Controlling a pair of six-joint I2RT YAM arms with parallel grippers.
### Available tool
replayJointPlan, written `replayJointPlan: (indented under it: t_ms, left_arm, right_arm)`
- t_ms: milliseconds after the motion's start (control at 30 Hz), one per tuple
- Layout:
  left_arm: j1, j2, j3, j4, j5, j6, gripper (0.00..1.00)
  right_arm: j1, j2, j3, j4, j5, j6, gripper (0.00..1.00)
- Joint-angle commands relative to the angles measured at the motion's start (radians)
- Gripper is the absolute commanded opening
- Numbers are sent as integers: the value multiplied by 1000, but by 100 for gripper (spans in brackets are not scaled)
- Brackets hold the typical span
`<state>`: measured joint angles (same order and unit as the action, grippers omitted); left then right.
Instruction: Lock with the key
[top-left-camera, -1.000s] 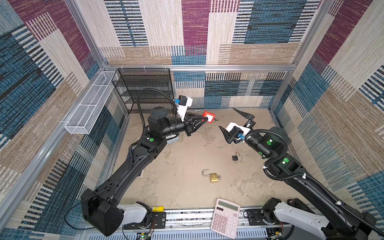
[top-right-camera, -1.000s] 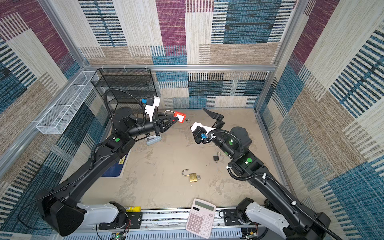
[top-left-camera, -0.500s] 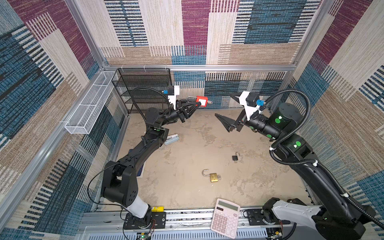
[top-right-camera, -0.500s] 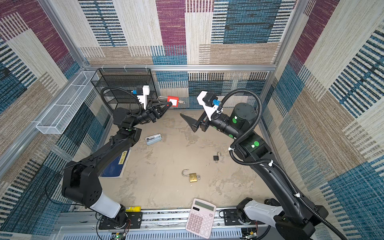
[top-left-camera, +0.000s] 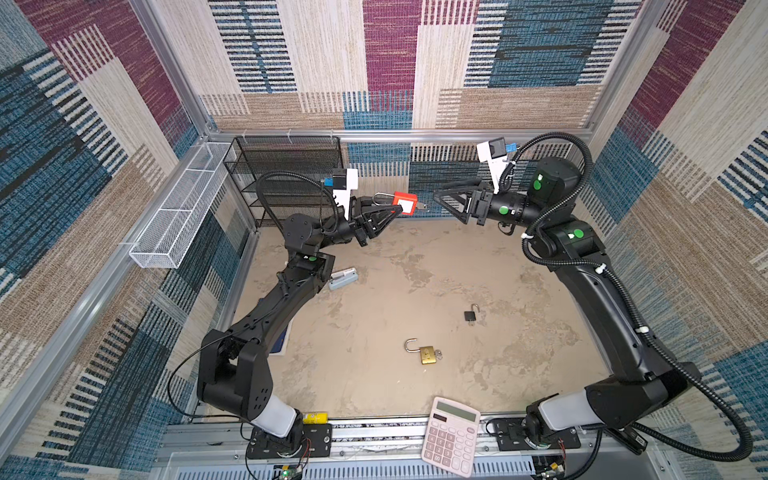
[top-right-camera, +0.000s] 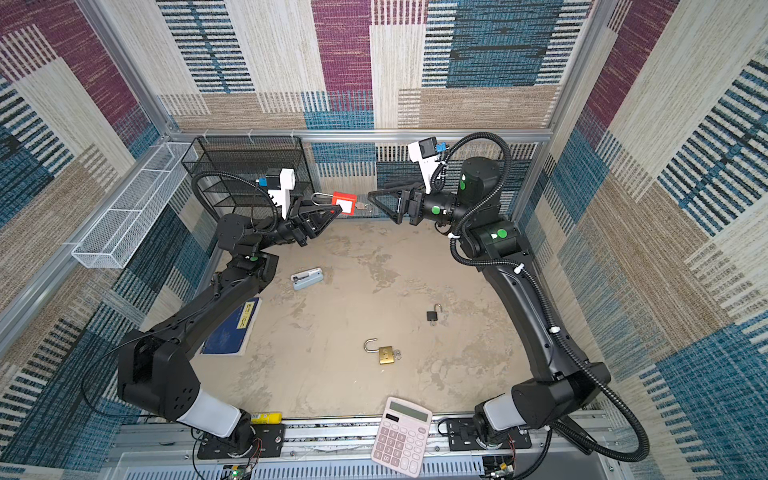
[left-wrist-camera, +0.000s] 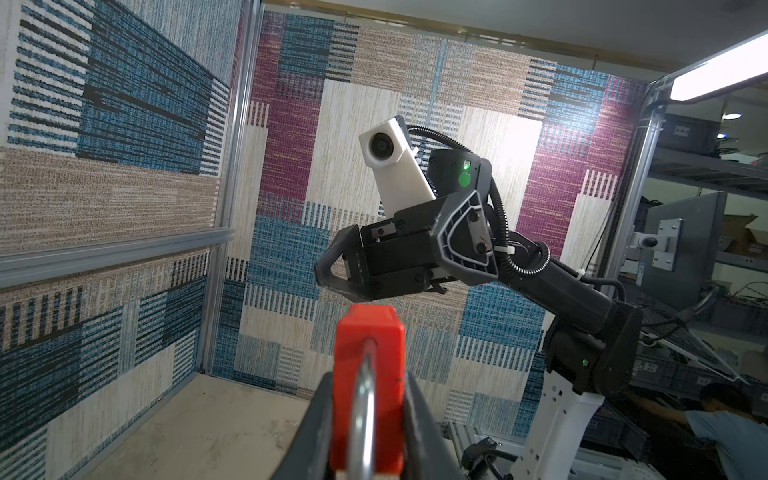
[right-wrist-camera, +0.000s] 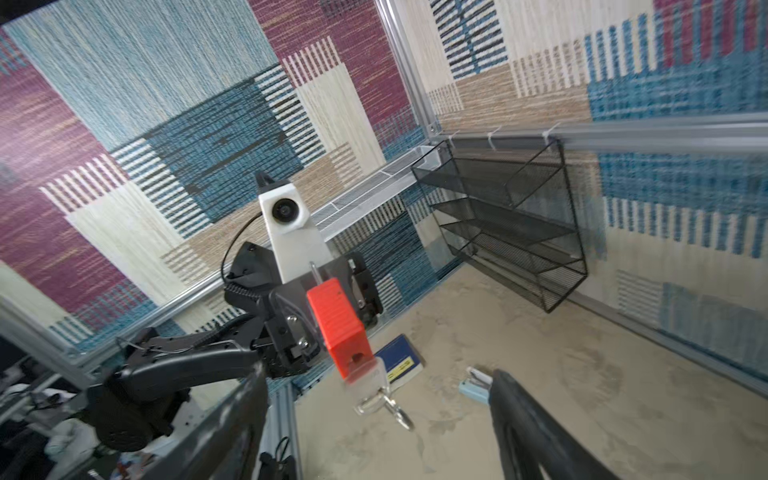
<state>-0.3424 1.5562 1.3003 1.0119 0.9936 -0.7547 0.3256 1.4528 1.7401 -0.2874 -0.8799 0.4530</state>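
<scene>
Holding red padlock: left gripper | right gripper wide, risen level with key

A robotics laboratory is shown. A test cell is framed by aluminium profiles and lined with patterned wall panels; robot arms are bolted to a base rail. Outside it, storage shelves, a monitor and a strip light are seen.
</scene>
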Motion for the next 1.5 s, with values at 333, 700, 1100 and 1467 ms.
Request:
replayJointPlan:
  t_ms: [333,700,1100,1467]
  left_arm:
    - [-6,31,40,52,7,-61,0]
    - [-5,20,33,41,6,-72,0]
    - [-12,31,45,40,-1,-92,0]
    - [-14,23,41,42,0,-104,0]
  right_arm:
    - [-10,31,-68,153,-160,247,80]
    - [-9,62,-124,301,-267,338,80]
    - [10,70,-135,372,-332,376,78]
    - [32,74,-136,412,-317,374,59]
